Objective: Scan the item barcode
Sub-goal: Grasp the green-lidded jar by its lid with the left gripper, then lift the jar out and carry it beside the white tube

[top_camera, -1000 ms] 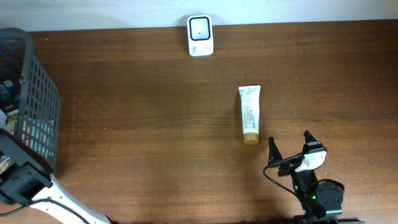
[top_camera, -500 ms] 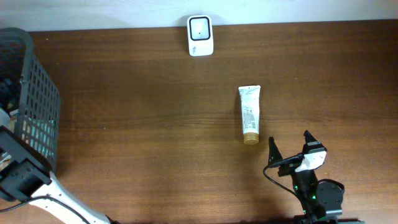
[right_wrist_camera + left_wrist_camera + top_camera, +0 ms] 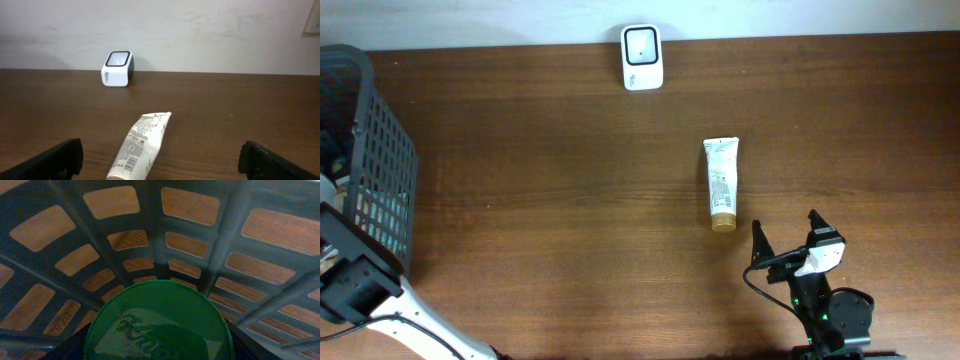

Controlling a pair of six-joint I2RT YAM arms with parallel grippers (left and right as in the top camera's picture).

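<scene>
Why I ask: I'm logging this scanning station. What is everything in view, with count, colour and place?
barcode scanner: one, white with black face, far table edge, centre
tube: one, white with tan cap, lying right of centre
basket: one, dark grey mesh, left table edge
round lid: one, green, printed, inside the basket
table: one, brown wood
left arm: one, black and white, at the basket; gripper hidden
right gripper: one, black, open, near edge, facing the tube

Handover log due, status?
Right fingers open near white tube with tan cap. Left fingers unseen, inside dark grey mesh basket near round green lid. Nothing blocks white box scanner.
</scene>
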